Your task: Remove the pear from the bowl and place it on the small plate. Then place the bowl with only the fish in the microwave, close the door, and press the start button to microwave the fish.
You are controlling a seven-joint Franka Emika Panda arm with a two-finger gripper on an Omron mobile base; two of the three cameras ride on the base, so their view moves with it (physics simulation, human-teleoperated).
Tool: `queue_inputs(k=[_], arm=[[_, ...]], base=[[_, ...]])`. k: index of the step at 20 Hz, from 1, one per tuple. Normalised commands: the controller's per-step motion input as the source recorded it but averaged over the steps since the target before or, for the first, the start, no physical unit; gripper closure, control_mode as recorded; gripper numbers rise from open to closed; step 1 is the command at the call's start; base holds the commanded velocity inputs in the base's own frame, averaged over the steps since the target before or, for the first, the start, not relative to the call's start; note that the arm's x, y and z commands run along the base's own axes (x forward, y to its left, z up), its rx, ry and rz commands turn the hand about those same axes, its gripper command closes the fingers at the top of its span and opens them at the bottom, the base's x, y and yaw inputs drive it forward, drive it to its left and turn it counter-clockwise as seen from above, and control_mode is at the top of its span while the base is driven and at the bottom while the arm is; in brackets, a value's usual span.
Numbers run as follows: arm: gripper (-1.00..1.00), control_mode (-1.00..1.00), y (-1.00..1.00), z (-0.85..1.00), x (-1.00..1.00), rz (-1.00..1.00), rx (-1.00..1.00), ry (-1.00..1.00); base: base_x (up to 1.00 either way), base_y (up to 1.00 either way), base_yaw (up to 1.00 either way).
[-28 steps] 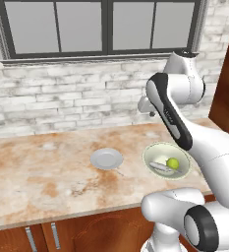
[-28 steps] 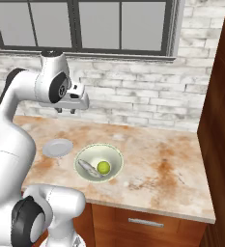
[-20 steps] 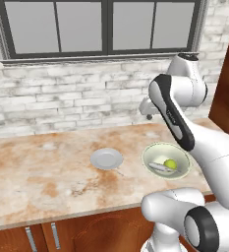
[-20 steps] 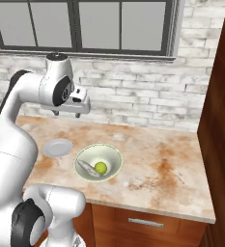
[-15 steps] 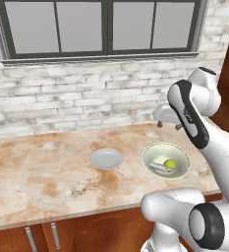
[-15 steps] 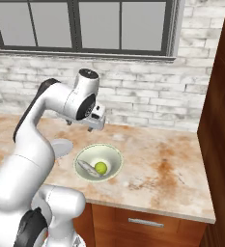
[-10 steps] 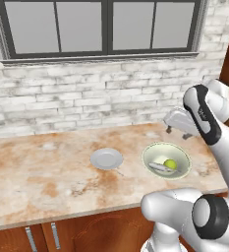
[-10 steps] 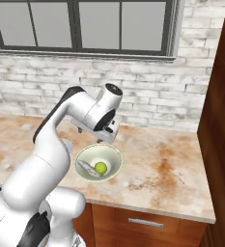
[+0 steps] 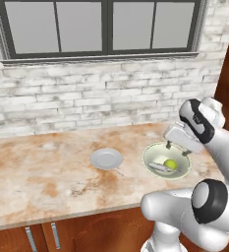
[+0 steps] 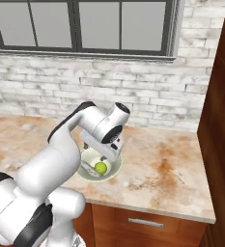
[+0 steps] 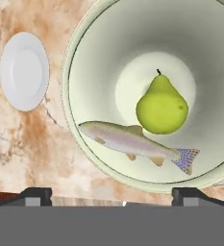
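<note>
The pale cream-green bowl [image 9: 150, 153] [image 10: 116, 168] [image 11: 99, 57] stands on the counter. In it lie the yellow-green pear [image 9: 170, 164] [image 10: 101, 167] [image 11: 161, 108] and the silvery fish [image 9: 160, 168] [image 10: 88, 168] [image 11: 135, 143], side by side. My gripper [image 9: 177, 149] [image 10: 105, 155] [image 11: 113, 194] hangs open a little above the bowl, pointing down into it, with nothing between its fingers. The small grey-white plate [image 9: 106, 158] [image 11: 24, 71] rests on the counter just left of the bowl. The microwave, its door and the start button are out of view.
The marbled brown counter [image 9: 47, 182] stretches far to the left of the plate. A white brick wall [image 9: 86, 103] with a window rises behind it. A tall brown wooden cabinet [image 10: 220, 120] closes off the right end.
The arm has swung from high near the back wall rightward and down, so the open gripper now hangs over the bowl. Bowl, pear, fish and plate have stayed put.
</note>
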Motion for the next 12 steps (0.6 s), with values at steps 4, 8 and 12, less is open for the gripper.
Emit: queue_inputs(k=[4, 8, 12], arm=[[-1.0, -1.0, -0.01, -0.44, -0.22, -0.05, -0.01, 0.06], [-1.0, -1.0, -0.03, -0.49, 0.14, -0.11, 0.0, 0.18], [-1.0, -1.0, -0.08, -0.47, 0.04, -0.06, 0.0, 0.16]], base=[[0.0, 0.0, 0.0], [0.0, 0.0, 0.0], [0.0, 0.0, 0.0]])
